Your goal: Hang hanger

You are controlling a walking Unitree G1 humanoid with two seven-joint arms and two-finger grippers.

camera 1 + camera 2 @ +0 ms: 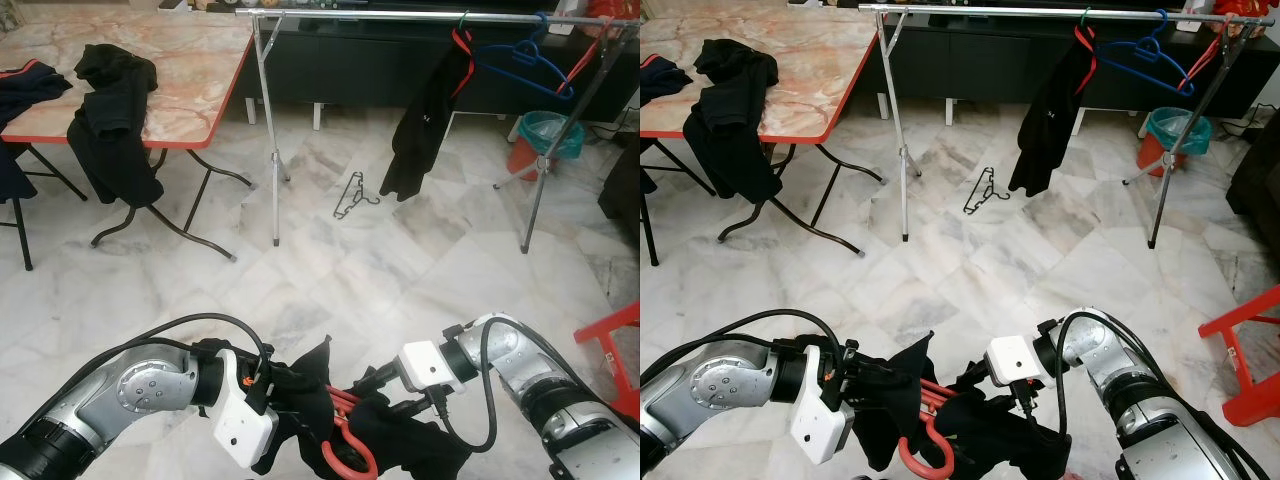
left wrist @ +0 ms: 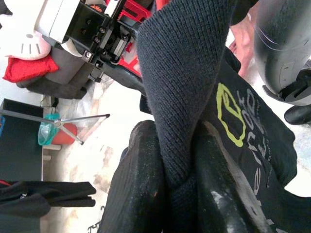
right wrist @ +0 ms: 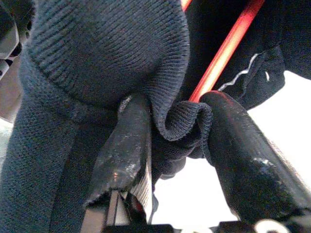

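red hanger [image 1: 345, 440] sits low between the two arms, threaded into a black garment [image 1: 395, 435] held close in front of the robot, well apart from the clothes rail [image 1: 440, 17] across the room. going left to right: the left gripper [image 2: 177, 160] has its fingers pinched tight on a fold of the dark knit; the right gripper [image 3: 167, 131] is open around a bunched hem, the hanger's red bar just behind it. to do this step well, i judge both grips should be firm so the cloth stays seated on the hanger, hook kept free and upright before the walk to the rail, near the black shirt [image 1: 425, 115] and blue hanger [image 1: 525, 60]. a teal bin [image 1: 548, 135] stands by the rail's far leg; its contents cannot be made out.
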